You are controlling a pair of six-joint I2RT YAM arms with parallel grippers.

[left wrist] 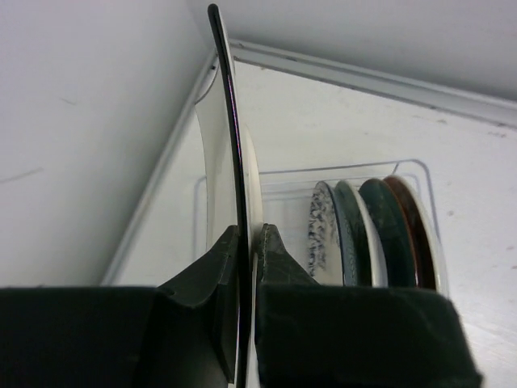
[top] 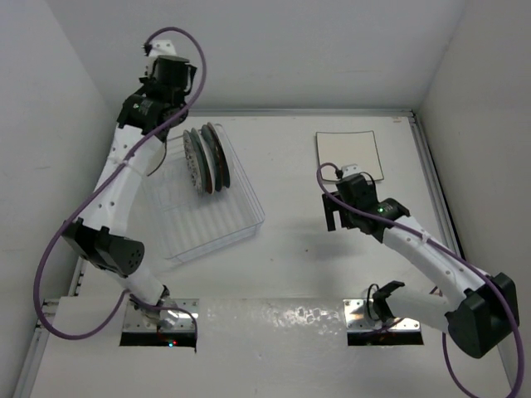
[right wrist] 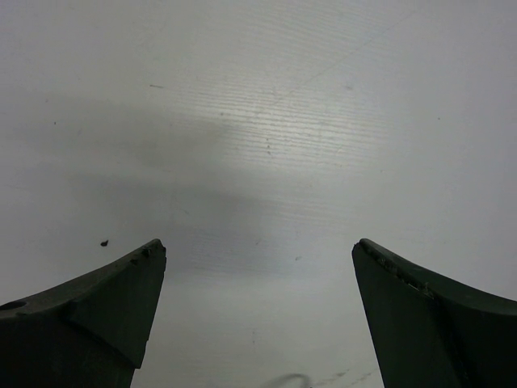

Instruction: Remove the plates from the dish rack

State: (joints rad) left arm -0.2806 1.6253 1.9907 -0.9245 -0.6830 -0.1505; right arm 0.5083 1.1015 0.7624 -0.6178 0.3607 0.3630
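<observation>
your left jaws pinch one plate (left wrist: 249,178) by its rim above the dish rack (top: 241,217), other plates (top: 207,157) standing inside; right jaws gape empty, right of the rack. the narrow rim grip could let it slip.

We see two slim arms. The left arm (top: 116,178) and the right arm (top: 427,251) share white link shells dotted with small holes, joined by black motor housings. A purple cable (top: 176,31) runs along each (the left one loops well clear of its shell). A green light (top: 381,209) glows near the right wrist. The left fingers (left wrist: 202,275) and right fingers (right wrist: 420,307) are matte black tapering wedges.
</observation>
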